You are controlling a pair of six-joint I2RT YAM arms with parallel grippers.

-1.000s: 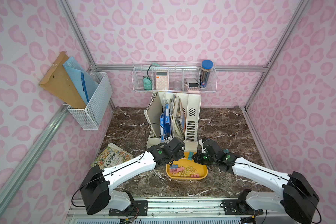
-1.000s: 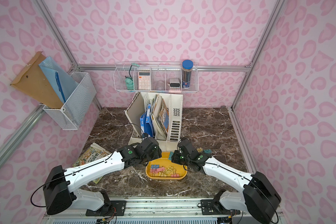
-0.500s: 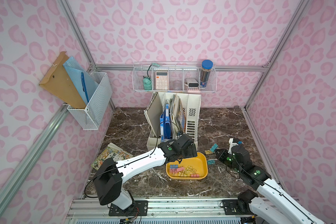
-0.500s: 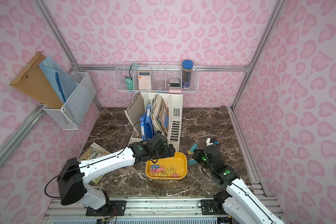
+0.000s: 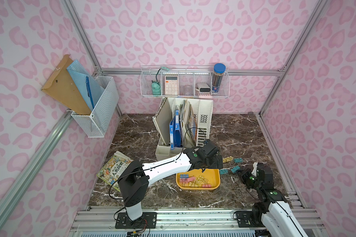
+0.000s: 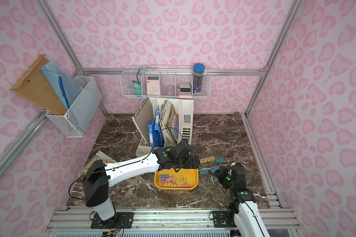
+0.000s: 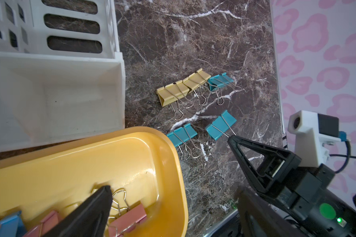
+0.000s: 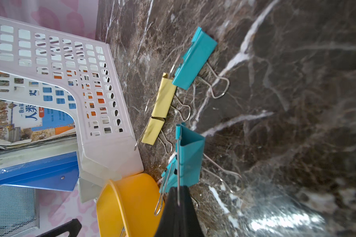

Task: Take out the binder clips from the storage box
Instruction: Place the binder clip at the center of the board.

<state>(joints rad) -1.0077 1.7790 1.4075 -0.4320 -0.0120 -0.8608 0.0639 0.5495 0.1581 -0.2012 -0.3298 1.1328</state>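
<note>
The storage box (image 5: 197, 187) sits on the dark table (image 5: 234, 133), near the front edge & just in front of the cream file rack (image 5: 203, 123). A book (image 5: 113, 168) lies flat, well off to the left. Most binder clips (image 5: 193, 180) are inside the box, piled at its near side: pink, yellow & a couple of blue ones in the left corner.

5 clips are out on the table, just right of the box. 2 yellow clips (image 7: 174, 92) lie side by side, touching. The far teal clip (image 7: 220, 80) is right next to them. The corner teal clip (image 7: 182, 133) lies just beside the box's far right corner, not touching it.

The right gripper (image 7: 231, 139) is closed tight. Its tip pinches the wire handle of the last teal clip (image 7: 220, 125). In the right wrist view that wire runs right into the seam btw the fingers (image 8: 173, 215). The clip's body is low by the table; can't tell if it rests there.

The left gripper (image 7: 173, 189) is wide open w/ nothing in it. In both top views it hangs over the box's far right corner. One finger (image 7: 90, 211) is over the pink clips in the box. The other is past the rim, over the table. The 2 grippers are near but apart.
</note>
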